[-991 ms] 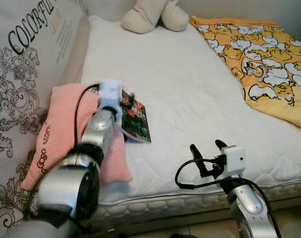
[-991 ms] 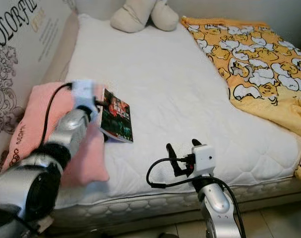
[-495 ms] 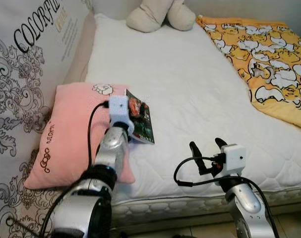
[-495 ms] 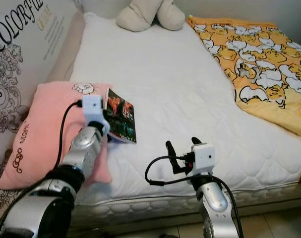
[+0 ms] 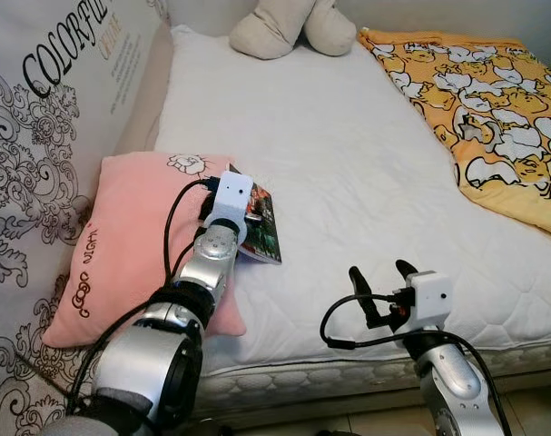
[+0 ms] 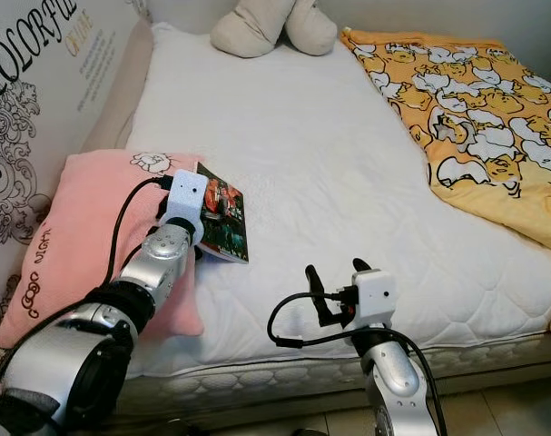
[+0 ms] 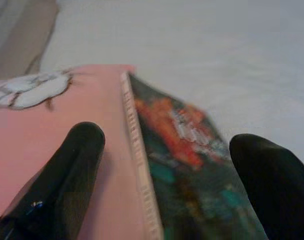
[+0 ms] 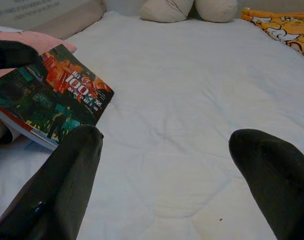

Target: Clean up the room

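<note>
- Book (image 5: 260, 223): propped on pink pillow (image 5: 130, 238) edge, at 9 o'clock on bed (image 5: 366, 163).
- Left gripper (image 7: 162, 165): spread wide, straddling spine, gripping nothing.
- Best lowered squarely before closing.
- Right gripper (image 5: 381, 291): open, empty, at 6 o'clock.

The headboard (image 5: 48, 136) carries large black lettering that reads "COLORFUL", with smaller gold lines beside it too small to read. The pink pillow (image 5: 121, 236) has dark embroidery along its edge that reads "NIGHT", preceded by looped letters that look like "GOOD". The book (image 8: 49, 95) shows a large white "100" on its orange and green cover; the rest of its print is too blurred to make out.
</note>
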Robot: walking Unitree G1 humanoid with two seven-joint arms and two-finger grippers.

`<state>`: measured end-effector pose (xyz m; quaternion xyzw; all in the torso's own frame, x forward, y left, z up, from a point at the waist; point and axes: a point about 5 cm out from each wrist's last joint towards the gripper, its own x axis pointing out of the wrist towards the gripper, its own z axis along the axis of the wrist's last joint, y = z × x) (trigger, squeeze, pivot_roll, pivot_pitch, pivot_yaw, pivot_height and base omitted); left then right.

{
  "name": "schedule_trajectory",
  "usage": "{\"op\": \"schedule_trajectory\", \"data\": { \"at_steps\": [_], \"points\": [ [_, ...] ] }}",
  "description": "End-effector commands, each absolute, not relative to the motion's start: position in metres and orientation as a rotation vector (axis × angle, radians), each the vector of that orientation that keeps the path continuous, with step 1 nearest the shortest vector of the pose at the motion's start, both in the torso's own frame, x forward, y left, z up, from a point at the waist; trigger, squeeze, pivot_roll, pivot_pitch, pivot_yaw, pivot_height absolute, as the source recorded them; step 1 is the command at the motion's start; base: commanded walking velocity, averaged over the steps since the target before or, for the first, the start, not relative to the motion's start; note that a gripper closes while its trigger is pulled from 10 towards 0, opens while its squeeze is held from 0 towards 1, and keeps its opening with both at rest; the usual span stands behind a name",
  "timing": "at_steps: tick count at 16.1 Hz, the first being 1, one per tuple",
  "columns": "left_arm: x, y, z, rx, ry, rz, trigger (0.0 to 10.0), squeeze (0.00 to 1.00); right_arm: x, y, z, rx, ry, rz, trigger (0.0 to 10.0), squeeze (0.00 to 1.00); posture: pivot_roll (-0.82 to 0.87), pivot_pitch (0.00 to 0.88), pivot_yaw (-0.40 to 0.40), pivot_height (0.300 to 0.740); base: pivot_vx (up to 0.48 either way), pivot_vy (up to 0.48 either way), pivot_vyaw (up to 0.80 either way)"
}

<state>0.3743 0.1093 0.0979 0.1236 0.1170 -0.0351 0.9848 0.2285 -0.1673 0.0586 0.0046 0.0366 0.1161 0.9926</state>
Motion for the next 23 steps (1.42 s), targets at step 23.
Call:
{"op": "schedule_trajectory", "data": {
  "at_steps": [23],
  "points": [
    [0.367,0.110,0.081,0.406,0.359,-0.006,10.0,0.00,0.222,-0.172,0.059,-0.003,0.109,0.269,10.0,0.00,-0.21,0.000,-0.024,0.740,0.000,0.000,0.00]
  ]
}}
